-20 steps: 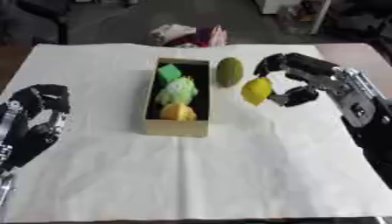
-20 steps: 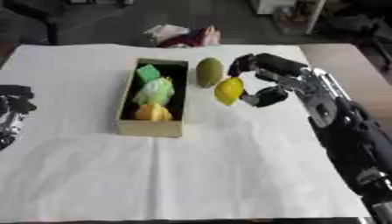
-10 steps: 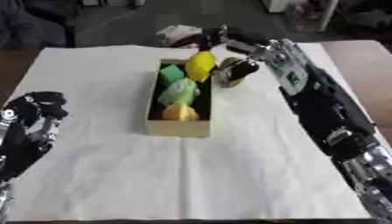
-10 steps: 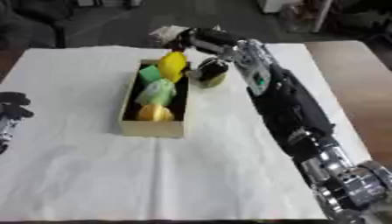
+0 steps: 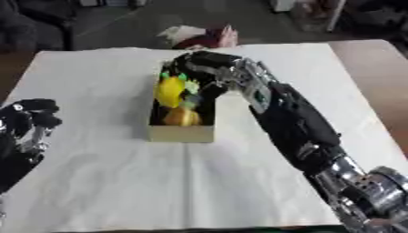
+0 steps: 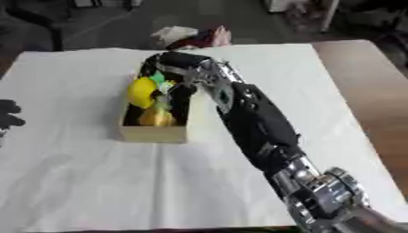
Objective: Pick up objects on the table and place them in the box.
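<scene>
Left eye view: right hand (image 5: 203,68) fingers curled around upright lemon (image 5: 169,91), long axis vertical, over box (image 5: 180,132).

It looks like a lab or workroom set up for robot trials. A worktop (image 5: 374,68) of brown wood is draped with a plain white cloth (image 5: 199,182) creased in a cross. Beyond it, at twelve o'clock, lies a dark grey floor (image 5: 119,22) with a crumpled heap of white and red fabric (image 5: 203,36); dark furniture stands at eleven o'clock, too blurred to name.
</scene>
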Controlling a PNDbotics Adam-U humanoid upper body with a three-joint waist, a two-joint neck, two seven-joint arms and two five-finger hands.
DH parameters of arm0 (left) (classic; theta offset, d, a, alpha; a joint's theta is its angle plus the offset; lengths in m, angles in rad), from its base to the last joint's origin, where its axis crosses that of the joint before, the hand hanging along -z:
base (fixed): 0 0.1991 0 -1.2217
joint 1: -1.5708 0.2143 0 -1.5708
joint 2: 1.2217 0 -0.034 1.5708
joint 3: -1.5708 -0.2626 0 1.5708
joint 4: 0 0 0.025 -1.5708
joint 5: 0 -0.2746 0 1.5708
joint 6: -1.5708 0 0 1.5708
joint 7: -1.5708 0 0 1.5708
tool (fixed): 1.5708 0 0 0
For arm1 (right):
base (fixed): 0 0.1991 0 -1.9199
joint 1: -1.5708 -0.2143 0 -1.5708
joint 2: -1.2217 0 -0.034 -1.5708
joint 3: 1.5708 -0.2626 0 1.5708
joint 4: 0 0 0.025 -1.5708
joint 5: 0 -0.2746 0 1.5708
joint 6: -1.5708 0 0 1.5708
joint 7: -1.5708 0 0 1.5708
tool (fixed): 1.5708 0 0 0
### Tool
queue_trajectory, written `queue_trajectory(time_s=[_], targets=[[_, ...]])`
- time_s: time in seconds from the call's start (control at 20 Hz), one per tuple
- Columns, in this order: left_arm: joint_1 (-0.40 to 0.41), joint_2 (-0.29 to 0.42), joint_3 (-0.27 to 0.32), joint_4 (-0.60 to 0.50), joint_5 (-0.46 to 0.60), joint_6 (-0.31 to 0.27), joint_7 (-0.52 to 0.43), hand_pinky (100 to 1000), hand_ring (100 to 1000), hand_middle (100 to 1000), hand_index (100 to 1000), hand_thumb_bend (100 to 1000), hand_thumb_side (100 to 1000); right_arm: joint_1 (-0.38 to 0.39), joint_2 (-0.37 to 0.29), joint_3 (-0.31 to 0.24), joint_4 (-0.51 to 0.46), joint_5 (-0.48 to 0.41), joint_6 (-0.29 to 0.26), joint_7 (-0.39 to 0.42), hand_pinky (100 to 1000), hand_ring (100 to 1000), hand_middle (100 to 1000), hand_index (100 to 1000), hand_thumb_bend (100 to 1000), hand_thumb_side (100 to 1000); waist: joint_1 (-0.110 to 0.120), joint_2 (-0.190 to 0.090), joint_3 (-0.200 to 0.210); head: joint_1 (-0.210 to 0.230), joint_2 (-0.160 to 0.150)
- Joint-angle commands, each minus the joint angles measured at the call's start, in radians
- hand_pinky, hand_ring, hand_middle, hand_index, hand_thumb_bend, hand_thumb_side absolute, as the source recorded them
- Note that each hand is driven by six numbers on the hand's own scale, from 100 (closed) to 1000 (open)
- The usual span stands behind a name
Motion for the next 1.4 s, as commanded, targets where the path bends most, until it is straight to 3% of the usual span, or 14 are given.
queue_trajectory(time_s=[0.05,0.4,0.65,1.1,1.15,1.3,1.4], targets=[[-0.014,0.005,0.002,-0.016,0.005,-0.002,-0.005,743,604,629,735,135,538,-0.019,-0.003,0.014,-0.025,0.060,-0.019,-0.015,845,834,821,814,100,241,0.003,-0.010,0.001,0.000,0.005],[-0.011,0.006,0.005,-0.014,0.001,0.000,-0.005,745,605,630,736,132,542,-0.020,-0.024,0.004,-0.039,0.187,-0.035,-0.071,853,848,837,869,188,329,0.001,-0.010,-0.003,0.002,0.005],[-0.011,0.005,0.006,-0.014,0.000,-0.001,-0.006,748,605,631,737,127,544,-0.019,-0.043,-0.033,-0.015,0.264,-0.036,-0.136,848,834,826,884,138,348,0.002,-0.011,-0.008,0.006,0.005],[-0.008,0.002,0.011,-0.012,0.000,-0.001,-0.002,749,606,631,737,121,546,-0.035,-0.139,-0.205,0.123,0.164,0.072,-0.270,828,785,793,912,100,341,0.004,-0.013,-0.008,0.019,0.004],[-0.007,0.001,0.011,-0.012,0.000,-0.001,-0.002,749,605,631,737,120,546,-0.034,-0.151,-0.229,0.147,0.149,0.090,-0.285,825,782,797,916,100,353,0.004,-0.013,-0.005,0.018,0.002],[-0.010,0.000,0.009,-0.013,0.002,-0.001,-0.003,749,605,631,737,119,548,-0.047,-0.153,-0.245,0.186,0.122,0.300,-0.337,833,799,828,926,100,389,0.002,-0.008,0.010,0.010,-0.003],[-0.011,-0.001,0.007,-0.013,0.002,-0.001,-0.005,749,605,631,737,118,549,-0.050,-0.156,-0.240,0.201,0.121,0.388,-0.353,845,822,860,936,100,410,0.002,-0.005,0.018,0.006,-0.006]])
